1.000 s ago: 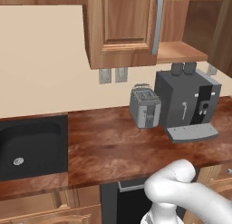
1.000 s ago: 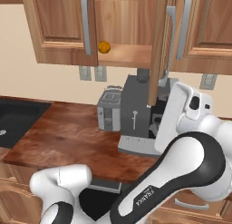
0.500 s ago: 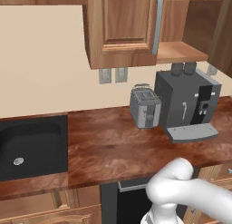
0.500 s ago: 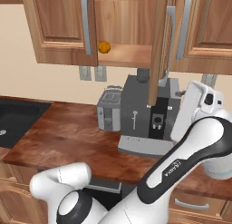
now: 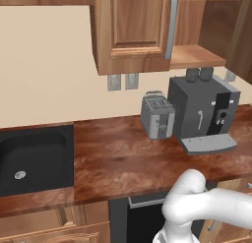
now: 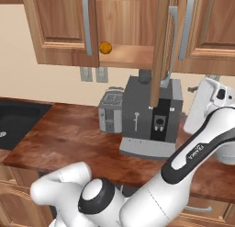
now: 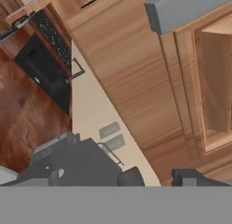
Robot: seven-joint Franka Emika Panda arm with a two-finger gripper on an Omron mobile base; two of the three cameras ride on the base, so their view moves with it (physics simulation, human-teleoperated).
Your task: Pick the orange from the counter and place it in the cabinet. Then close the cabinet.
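The cabinet [image 6: 126, 42] opening is free above the shelf, the orange [image 6: 105, 48] sitting at its left edge. The open door [image 6: 160, 47] sticks out edge-on right over the coffee machine [image 6: 150, 118], with the toaster [image 6: 110, 112] just beside it.

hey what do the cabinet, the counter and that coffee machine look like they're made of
The cabinet looks like medium-brown wood with a satin finish: visible grain, raised panels. Its bar handles look like grey metal, perhaps brushed. The counter looks like dark reddish wood, glossy, with swirling grain and soft reflections. The coffee machine looks like matte dark-grey plastic or metal; which, I cannot tell.
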